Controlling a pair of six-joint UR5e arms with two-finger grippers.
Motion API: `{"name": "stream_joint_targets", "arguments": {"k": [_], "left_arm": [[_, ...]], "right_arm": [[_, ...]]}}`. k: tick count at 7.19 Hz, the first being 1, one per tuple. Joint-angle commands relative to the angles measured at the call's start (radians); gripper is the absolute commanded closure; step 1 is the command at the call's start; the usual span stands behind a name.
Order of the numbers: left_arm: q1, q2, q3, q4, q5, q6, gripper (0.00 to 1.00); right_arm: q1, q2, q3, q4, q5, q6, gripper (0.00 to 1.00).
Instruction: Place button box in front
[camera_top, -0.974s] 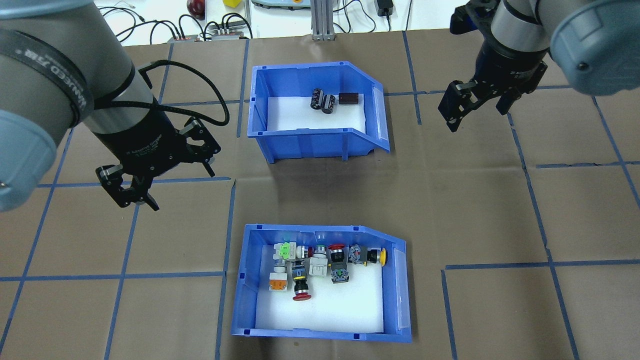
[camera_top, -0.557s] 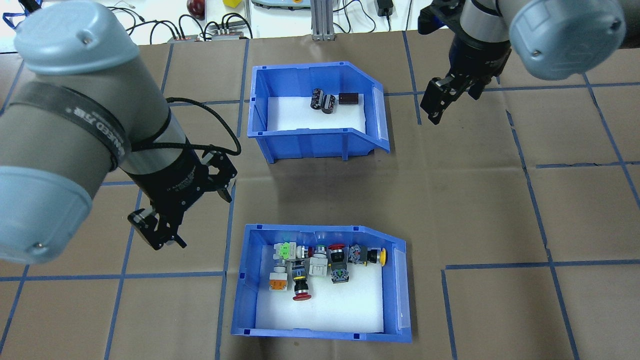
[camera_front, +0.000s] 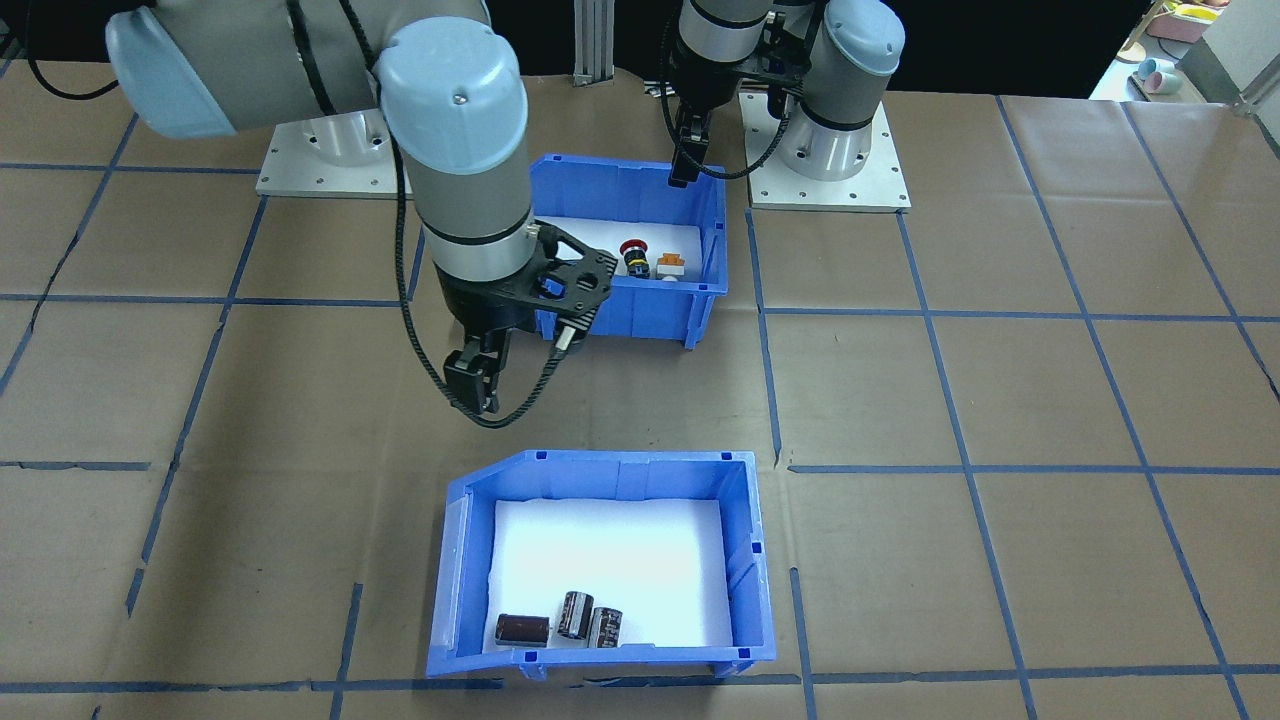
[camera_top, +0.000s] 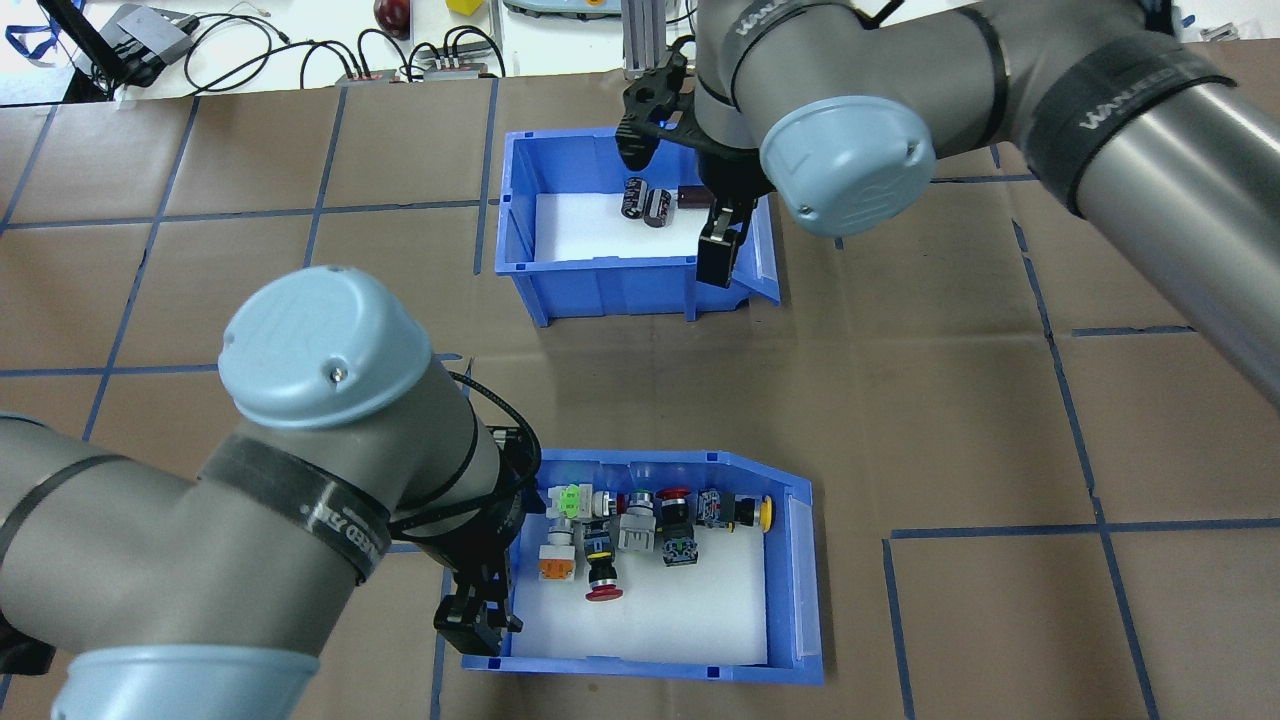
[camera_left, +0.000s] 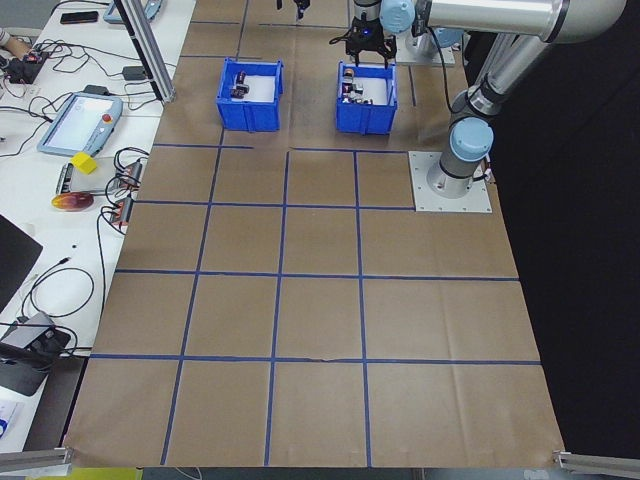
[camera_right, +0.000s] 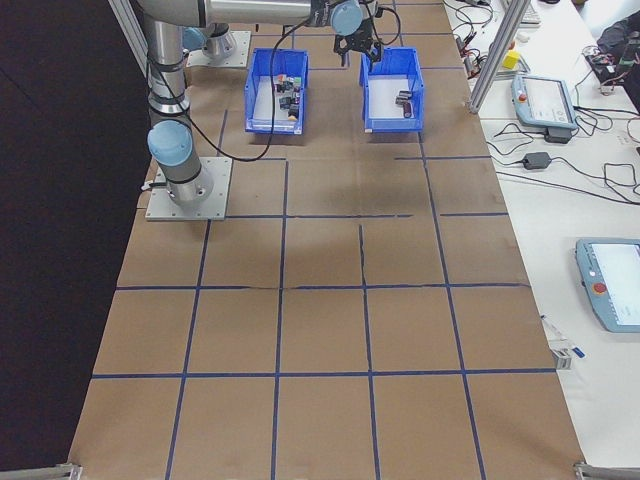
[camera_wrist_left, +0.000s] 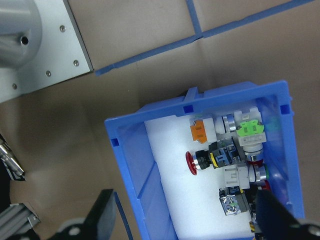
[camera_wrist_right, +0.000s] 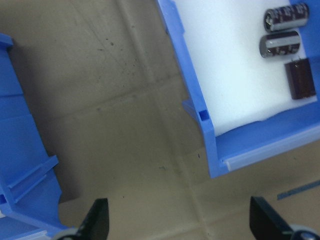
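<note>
The button box (camera_top: 660, 610) sits on the desk (camera_top: 950, 400) at the robot's near edge. Seen from over the robot's shoulders, its long axis runs from 9 to 3 o'clock and its cut-down open end faces 3. The coloured switches (camera_top: 640, 525) are bunched along the wall at 12 o'clock, and the white foam toward 6 is bare. At its 9 o'clock end, near the 7 o'clock corner, hangs the left tool (camera_top: 478, 612). The left wrist camera shows its fingers spread wide with the long 6 o'clock side wall running up between them, so it is released, still well above that wall. Neither finger touches the plastic. That is the relation that matters: the wall lies across the gap between the fingers, but a straight close would pinch nothing until the tool comes down to it. The left arm is plainly the nearer one. Out at 12 o'clock, well apart across a bare strip of paper, stands the capacitor bin (camera_top: 600, 235), lying the same way. The right tool (camera_front: 520, 362) hangs by that bin's near wall, toward its 3 o'clock end. It is also spread open and holds nothing. My guess is that the button box has to travel toward 12 o'clock, so the other bin's spot would need freeing first.
</note>
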Motion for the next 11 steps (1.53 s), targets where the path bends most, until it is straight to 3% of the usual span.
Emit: {"name": "stream_joint_targets", "arguments": {"k": [1, 4, 6, 9, 10, 11], "left_arm": [[-0.073, 0.021, -0.095, 0.070, -0.002, -0.089, 0.01], [-0.161, 0.018, -0.115, 0.139, 0.009, -0.176, 0.01], [-0.188, 0.018, -0.167, 0.231, 0.006, -0.242, 0.01], [-0.217, 0.007, -0.222, 0.331, 0.006, -0.315, 0.01], [-0.217, 0.009, -0.260, 0.394, 0.007, -0.328, 0.01], [-0.217, 0.004, -0.286, 0.428, 0.006, -0.333, 0.01]], "right_arm": [[0.072, 0.080, -0.051, -0.024, 0.002, -0.145, 0.00], [0.142, 0.249, -0.195, -0.061, 0.003, -0.184, 0.00], [0.150, 0.308, -0.199, -0.114, 0.005, -0.172, 0.00], [0.141, 0.343, -0.193, -0.121, -0.004, -0.172, 0.00], [0.141, 0.343, -0.194, -0.121, -0.008, -0.170, 0.10], [0.141, 0.343, -0.197, -0.121, -0.014, -0.175, 0.40]]}}
